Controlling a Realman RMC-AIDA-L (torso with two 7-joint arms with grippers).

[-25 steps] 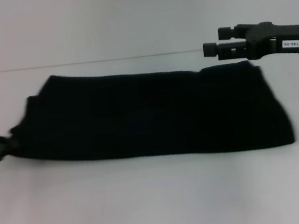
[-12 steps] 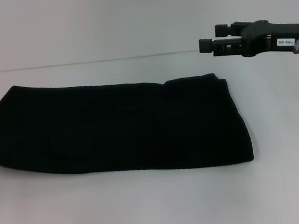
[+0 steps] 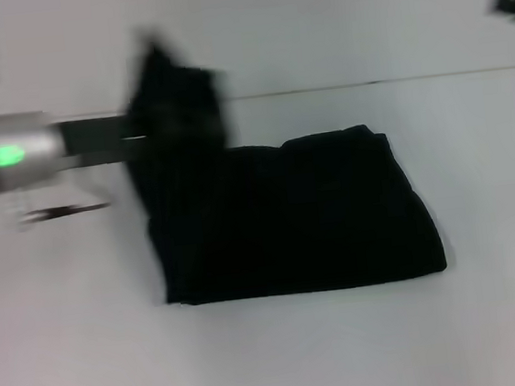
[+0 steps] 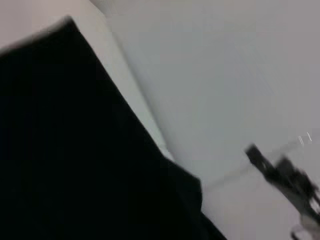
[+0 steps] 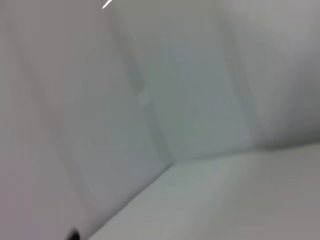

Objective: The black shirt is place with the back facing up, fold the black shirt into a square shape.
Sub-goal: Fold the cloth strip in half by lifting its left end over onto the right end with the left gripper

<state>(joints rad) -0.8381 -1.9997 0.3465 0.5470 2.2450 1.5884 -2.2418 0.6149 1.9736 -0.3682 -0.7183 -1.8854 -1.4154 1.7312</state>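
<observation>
Shirt (image 3: 324, 214) on table (image 3: 275, 357), left end lifted by left gripper (image 3: 155, 135), apparently clamped on cloth; right gripper (image 3: 514, 2) far off, state unclear.

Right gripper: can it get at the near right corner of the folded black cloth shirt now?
Probably yes. The right gripper is high at the far right, and nothing lies on the white table around that corner of the black shirt.

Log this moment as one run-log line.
stage: folding | black shirt: left end lifted off table, rest flat | left gripper: at raised end, mid-fold | right gripper: far right, raised
</observation>
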